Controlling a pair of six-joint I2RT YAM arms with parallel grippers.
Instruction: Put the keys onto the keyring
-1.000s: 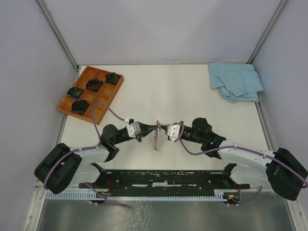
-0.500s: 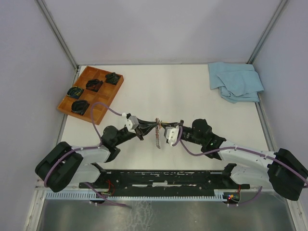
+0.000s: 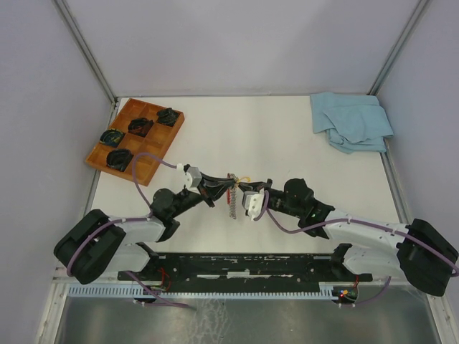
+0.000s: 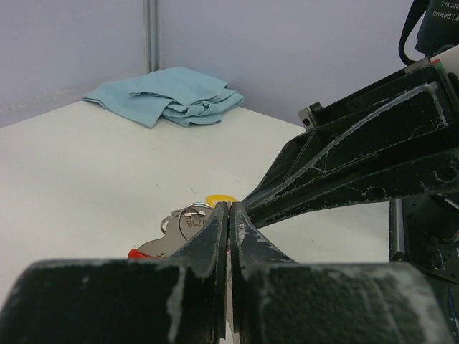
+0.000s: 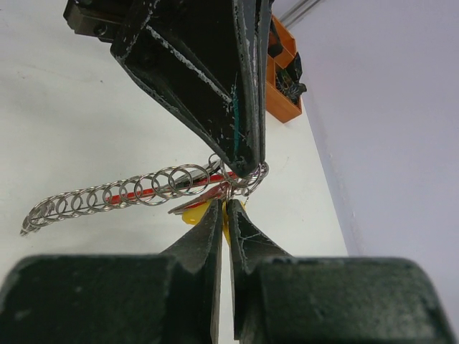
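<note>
The left fingers (image 4: 215, 233) are clenched, tips pressed together low in the middle of the left wrist view. They pinch the keyring (image 5: 252, 175), whose thin loops sit right at their point, just right of centre in the right wrist view. The right fingers (image 5: 212, 226) are clenched as well, at the bottom centre of that view. Their tips meet the left pair's tips nose to nose and close on the keys (image 4: 189, 219). The yellow head (image 5: 192, 215) of one key shows just behind those tips. Exactly which key blade they nip cannot be told.

From the pinched cluster a chain (image 5: 107, 195) of silver links trails off to the left of the right wrist view, with the red strap (image 5: 147, 192) running alongside it. In the top view the same chain hangs as a short pale line just below where the two pairs of fingers meet, in the lower middle of the frame.

The whole bunch is above the white bench (image 3: 287, 143). A crumpled blue cloth (image 3: 350, 120) lies at the upper right of the top view. At the upper left is a wooden tray (image 3: 147, 166) with black coiled items (image 3: 118, 158) in its compartments. Both are well apart from the fingers.
</note>
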